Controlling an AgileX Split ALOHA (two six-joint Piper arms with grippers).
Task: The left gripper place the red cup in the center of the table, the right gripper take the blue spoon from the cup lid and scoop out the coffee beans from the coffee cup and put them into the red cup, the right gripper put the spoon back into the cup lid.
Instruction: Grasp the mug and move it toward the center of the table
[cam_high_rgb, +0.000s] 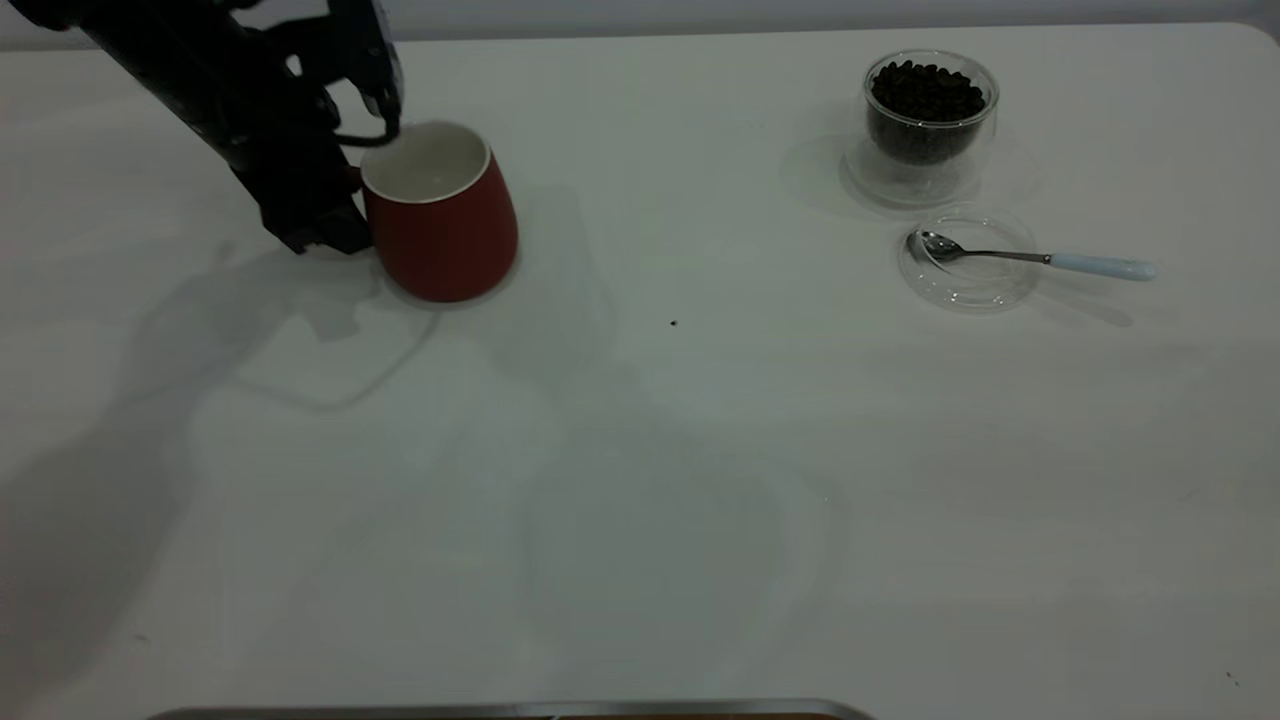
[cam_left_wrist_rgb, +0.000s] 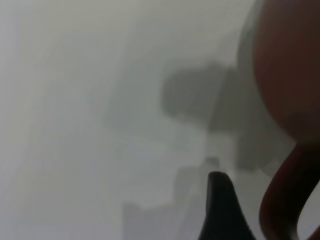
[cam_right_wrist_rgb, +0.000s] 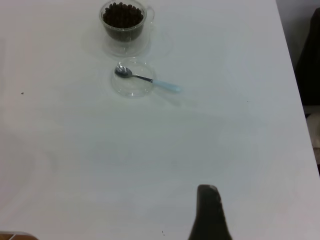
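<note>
the white table (cam_high_rgb: 640, 480) carries 3 things. the red cup (cam_high_rgb: 445, 225) stands upright at its far left. at the far right stands the glass coffee cup (cam_high_rgb: 930, 120), full of beans, and just in front of it lies the clear cup lid (cam_high_rgb: 968, 262). 1 dark speck (cam_high_rgb: 673, 322) lies near the middle.

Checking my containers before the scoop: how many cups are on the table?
2. The red cup stands at the table's left, beside the left gripper. The glass coffee cup, full of beans, stands at the far right, behind the lid holding the spoon.
</note>
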